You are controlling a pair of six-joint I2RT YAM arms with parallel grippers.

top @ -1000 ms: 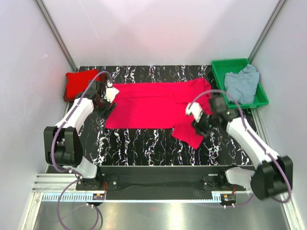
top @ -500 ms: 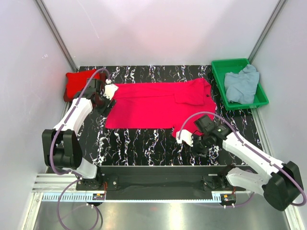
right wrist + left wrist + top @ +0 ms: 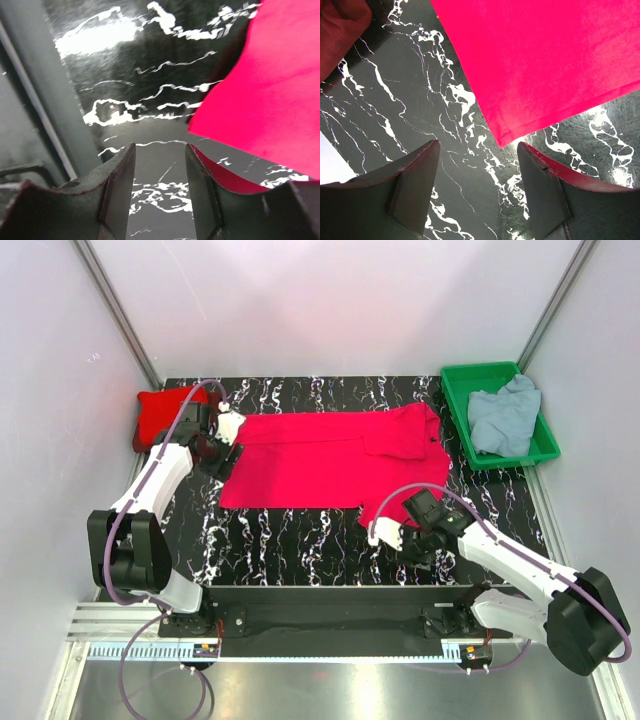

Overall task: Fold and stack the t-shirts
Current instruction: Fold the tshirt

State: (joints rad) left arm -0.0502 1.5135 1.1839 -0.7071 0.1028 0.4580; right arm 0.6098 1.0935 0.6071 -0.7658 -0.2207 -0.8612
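Observation:
A bright red t-shirt (image 3: 330,455) lies spread flat across the middle of the black marble table, one sleeve pointing to the front right. A folded darker red t-shirt (image 3: 160,415) lies at the back left. A pale grey-blue t-shirt (image 3: 503,415) lies crumpled in the green tray. My left gripper (image 3: 217,450) is open and empty over bare table, just off the spread shirt's left corner (image 3: 545,60). My right gripper (image 3: 400,539) is open and empty, low at the sleeve's front tip (image 3: 270,100). The cloth lies beside its right finger (image 3: 210,200), not between the fingers.
The green tray (image 3: 455,415) stands at the back right. The table's front edge (image 3: 30,100) runs close to my right gripper. The folded red shirt (image 3: 340,30) shows at the top left of the left wrist view. White walls enclose the table.
My right arm has swung from over the sleeve down toward the front edge and now sits low at the sleeve's tip. My left gripper has shifted slightly toward the back.

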